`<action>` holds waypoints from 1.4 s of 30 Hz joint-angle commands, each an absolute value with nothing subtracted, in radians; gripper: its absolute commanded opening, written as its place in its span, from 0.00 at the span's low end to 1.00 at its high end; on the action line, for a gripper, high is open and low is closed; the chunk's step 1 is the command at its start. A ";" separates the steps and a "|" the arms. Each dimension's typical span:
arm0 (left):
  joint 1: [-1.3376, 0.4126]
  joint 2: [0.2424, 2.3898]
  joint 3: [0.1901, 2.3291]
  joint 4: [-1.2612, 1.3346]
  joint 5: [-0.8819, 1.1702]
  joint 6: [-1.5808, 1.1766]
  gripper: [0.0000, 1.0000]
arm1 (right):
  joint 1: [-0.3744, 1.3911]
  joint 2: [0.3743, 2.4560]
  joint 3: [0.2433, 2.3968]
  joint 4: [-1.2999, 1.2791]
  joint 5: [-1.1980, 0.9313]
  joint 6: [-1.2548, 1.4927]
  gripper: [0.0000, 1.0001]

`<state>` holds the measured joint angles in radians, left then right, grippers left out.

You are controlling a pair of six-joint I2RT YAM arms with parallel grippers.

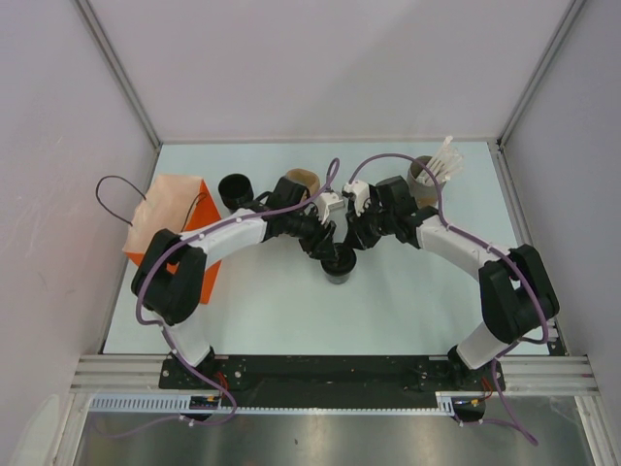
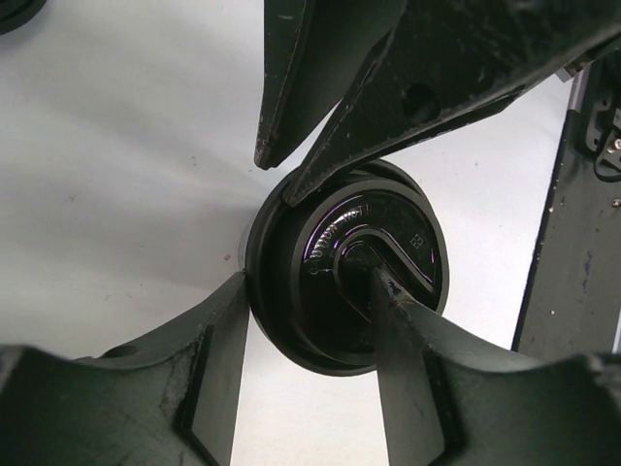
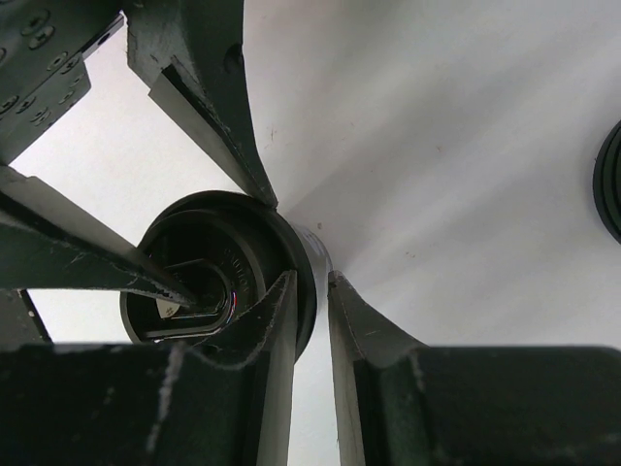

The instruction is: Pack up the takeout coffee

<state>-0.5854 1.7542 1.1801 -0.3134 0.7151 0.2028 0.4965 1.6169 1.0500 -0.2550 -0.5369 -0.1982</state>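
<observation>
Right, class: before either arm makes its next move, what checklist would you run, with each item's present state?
1. Lid on the takeout coffee: ok.
2. Cup upright on the table: ok.
3. Firm hold by the left gripper, one finger outside the rim, one on the lid: not ok.
4. Firm hold by the right gripper, fingers straddling the rim: cannot tell.
5. Mouth of the orange bag open: cannot tell.
6. Only one arm at the cup: not ok.

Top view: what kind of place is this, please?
Probably a robot test booth, not a café: bare grey walls, a metal rail frame, and takeout props, an orange bag and a black cup.
</observation>
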 commanded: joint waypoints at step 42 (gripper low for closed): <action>-0.646 1.810 1.075 -0.425 0.353 0.385 0.52 | 0.316 1.560 1.147 -0.515 -0.836 -0.173 0.48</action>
